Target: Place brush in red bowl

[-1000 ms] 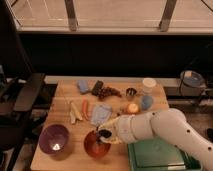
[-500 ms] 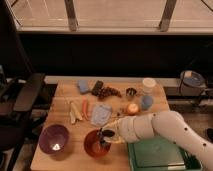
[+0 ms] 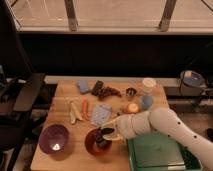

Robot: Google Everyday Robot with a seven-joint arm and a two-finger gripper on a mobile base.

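A: What takes up the most room?

B: The wooden table (image 3: 60, 100), then the white arm (image 3: 170, 127) reaching in from the right, and the green tray (image 3: 155, 152) at the table's near right corner.

A: And the bowls?

B: The purple bowl (image 3: 54, 139) sits at the near left. The red bowl (image 3: 96, 143) is just right of it, touching neither the tray nor the purple one.

A: Where is the gripper?

B: The gripper (image 3: 107, 133) hangs over the red bowl's right rim. Whether the fingers are apart or closed, I cannot tell; they merge with something dark.

A: The brush?

B: A dark shape, likely the brush (image 3: 101, 140), lies at the gripper's tip, inside the bowl. Its long axis seems to run from the gripper down-left into the bowl, but which end is the head I cannot tell.

A: Smaller things?

B: A blue cloth (image 3: 101, 114) behind the bowl, pale sticks (image 3: 74, 113) to its left, a white cup (image 3: 149, 84) at the far right.
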